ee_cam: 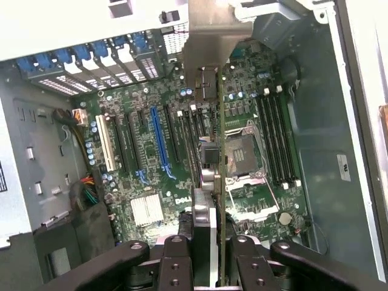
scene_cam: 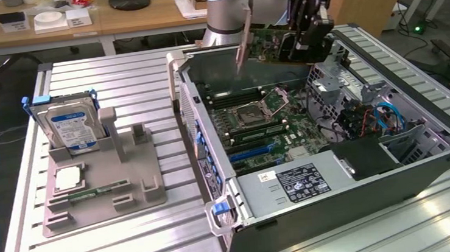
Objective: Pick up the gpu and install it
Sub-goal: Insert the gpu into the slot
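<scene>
The gpu (scene_cam: 275, 43), a dark green card with a silver end bracket (scene_cam: 243, 36), hangs on edge above the far end of the open computer case (scene_cam: 338, 208). My gripper (scene_cam: 308, 33) is shut on it, black fingers clamped on its end away from the bracket. In the wrist view the gpu (ee_cam: 221, 139) runs edge-on up the picture with its bracket (ee_cam: 212, 36) at the far end, held between my fingers (ee_cam: 176, 264). Below it lies the motherboard (ee_cam: 157, 200), whose blue slot (ee_cam: 159, 142) and white slot (ee_cam: 106, 142) sit off to one side of the card.
A grey fixture (scene_cam: 105, 200) on the exterior view's left holds a hard drive (scene_cam: 70, 124) upright, a processor (scene_cam: 65, 179) and a green memory stick (scene_cam: 100, 189). Inside the case are the power supply (scene_cam: 295, 184), a drive cage (scene_cam: 334, 70) and blue cables (scene_cam: 387, 118).
</scene>
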Robot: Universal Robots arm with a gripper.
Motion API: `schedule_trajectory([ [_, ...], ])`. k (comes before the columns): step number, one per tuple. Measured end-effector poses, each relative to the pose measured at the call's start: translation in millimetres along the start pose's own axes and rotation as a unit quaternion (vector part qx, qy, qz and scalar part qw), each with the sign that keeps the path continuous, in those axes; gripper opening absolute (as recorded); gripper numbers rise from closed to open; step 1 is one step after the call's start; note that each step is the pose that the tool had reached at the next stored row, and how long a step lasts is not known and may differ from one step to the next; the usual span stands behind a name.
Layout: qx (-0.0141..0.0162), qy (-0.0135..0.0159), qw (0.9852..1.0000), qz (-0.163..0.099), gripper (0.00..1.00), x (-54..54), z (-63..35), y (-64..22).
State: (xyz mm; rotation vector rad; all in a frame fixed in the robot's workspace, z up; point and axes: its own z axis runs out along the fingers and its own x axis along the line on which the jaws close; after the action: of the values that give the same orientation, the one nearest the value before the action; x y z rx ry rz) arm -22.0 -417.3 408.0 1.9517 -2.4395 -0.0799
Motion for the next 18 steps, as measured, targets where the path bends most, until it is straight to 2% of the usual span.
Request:
schedule_trajectory([
  [4, 0.0008, 0.0010, 0.9996, -0.026, 0.28, 0.0, 0.6, 0.0],
  [9, 0.0087, 0.0009, 0.9984, -0.055, 0.28, 0.2, 2.3, -0.1],
  [15, 0.0131, 0.0015, 0.9955, -0.094, 0.28, 0.2, 3.7, -0.2],
  [18, 0.0155, 0.0015, 0.9949, -0.100, 0.28, 0.3, 4.1, -0.2],
])
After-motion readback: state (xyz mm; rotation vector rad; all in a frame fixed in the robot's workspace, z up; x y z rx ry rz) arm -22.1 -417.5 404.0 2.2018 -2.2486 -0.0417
